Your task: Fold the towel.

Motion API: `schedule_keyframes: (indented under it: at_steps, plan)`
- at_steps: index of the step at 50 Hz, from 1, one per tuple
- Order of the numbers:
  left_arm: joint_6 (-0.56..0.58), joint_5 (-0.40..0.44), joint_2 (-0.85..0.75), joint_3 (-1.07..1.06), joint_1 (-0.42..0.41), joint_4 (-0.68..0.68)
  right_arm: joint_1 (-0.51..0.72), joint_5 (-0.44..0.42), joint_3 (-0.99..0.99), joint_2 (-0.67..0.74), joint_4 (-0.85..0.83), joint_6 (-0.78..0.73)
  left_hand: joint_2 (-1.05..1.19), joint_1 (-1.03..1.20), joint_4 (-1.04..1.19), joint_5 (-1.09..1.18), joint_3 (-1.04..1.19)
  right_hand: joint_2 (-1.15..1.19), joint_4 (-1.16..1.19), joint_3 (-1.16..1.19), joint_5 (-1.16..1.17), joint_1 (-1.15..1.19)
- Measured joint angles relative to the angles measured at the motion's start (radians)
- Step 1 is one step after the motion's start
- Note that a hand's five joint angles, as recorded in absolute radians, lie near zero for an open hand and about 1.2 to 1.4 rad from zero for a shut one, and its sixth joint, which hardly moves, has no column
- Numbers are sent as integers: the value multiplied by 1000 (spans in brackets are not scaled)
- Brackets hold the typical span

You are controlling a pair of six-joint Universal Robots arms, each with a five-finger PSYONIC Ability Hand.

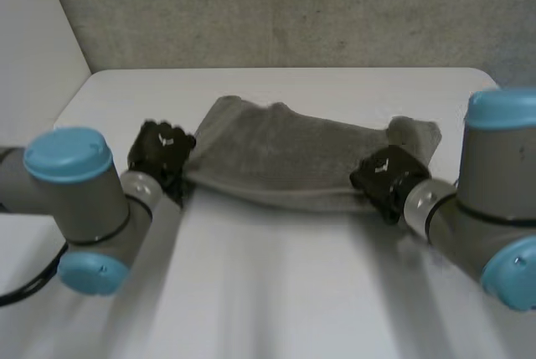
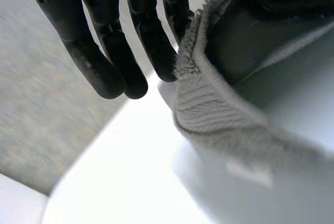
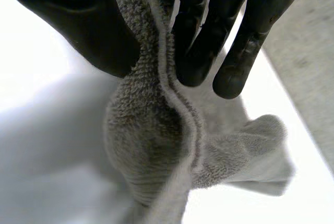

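In the head view a smooth white counter (image 1: 276, 292) with rounded far corners takes up the near and middle ground. Beyond its far edge stands a rough, grey speckled backdrop (image 1: 276, 7), and a plain white wall panel (image 1: 33, 41) closes the far left. The rumpled grey terry towel (image 1: 285, 154) lies across the middle of the counter, towards the far side, and is drawn out sideways between the two hands. The black left hand (image 1: 163, 151) is at the towel's left end and the black right hand (image 1: 385, 173) is at its near edge close to the right end, where a small bunch of cloth sticks out beyond it. The grey arms with light-blue caps come in from the near left and near right. In the left wrist view the left hand (image 2: 120, 41) hangs with straight fingers above the bright counter (image 2: 130, 172). The towel's (image 2: 209, 109) hemmed edge runs up between the innermost finger and the dark thumb, which clamp it, and the speckled backdrop (image 2: 36, 104) shows past the counter's edge. In the right wrist view the right hand (image 3: 209, 36) pinches the towel's (image 3: 151, 145) hem between its thumb and straight fingers. The cloth hangs in a thick fold down to the counter (image 3: 42, 67), with the backdrop (image 3: 308, 67) off to one side.
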Motion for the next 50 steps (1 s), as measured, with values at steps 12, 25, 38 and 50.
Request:
schedule_keyframes:
  at_steps: [12, 25, 38, 50]
  plan:
    - [14, -4, 106, -130, 7, 18, -3, 24, 215, -15, -306, 5, 0, 0, 0, 0, 0, -913, -939, -948, -951, -936]
    - [-58, -2, 162, -167, 40, 35, -90, 27, 357, -76, -343, 20, 0, -1, 0, 0, 0, -892, -921, -926, -913, -902]
    - [-64, -2, 162, -192, 39, 35, -171, -7, 442, -104, -293, 21, 0, -1, 0, 0, 0, -197, -231, -235, -233, -253]
    - [-63, -4, 221, -205, 41, 27, -194, -12, 462, -303, -289, 21, 0, -1, 0, 0, 0, 153, 144, 141, 146, 139]
